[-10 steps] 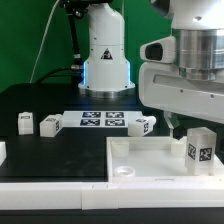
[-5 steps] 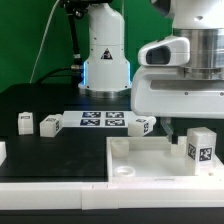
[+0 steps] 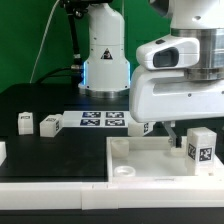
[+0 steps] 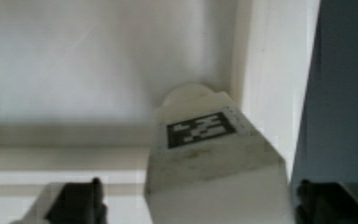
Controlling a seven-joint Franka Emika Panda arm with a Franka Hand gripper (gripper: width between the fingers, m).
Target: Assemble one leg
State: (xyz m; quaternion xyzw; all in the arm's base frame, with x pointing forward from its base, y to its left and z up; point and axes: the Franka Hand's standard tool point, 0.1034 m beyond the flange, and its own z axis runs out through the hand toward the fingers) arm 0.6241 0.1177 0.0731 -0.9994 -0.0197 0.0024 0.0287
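One leg point(image 3: 201, 147) stands upright on the large white top point(image 3: 150, 160), at the exterior view's right, with its marker tag facing the camera. My gripper point(image 3: 190, 133) hangs just above and behind it, jaws open and empty. In the wrist view the same leg point(image 4: 208, 140) lies between my two dark fingertips point(image 4: 73, 203), not touched by either; my gripper point(image 4: 208, 205) straddles it. Two more legs point(image 3: 25, 122) point(image 3: 50, 124) sit on the black table at the left. Another leg point(image 3: 143, 126) is partly hidden behind my gripper body.
The marker board point(image 3: 103, 120) lies on the table behind the white top. The robot base point(image 3: 105, 60) stands at the back. The white top has a round socket point(image 3: 124, 171) near its front left corner. A white piece point(image 3: 2, 150) shows at the left edge.
My gripper has turned in place over the upright leg. The legs and the white top have not moved.
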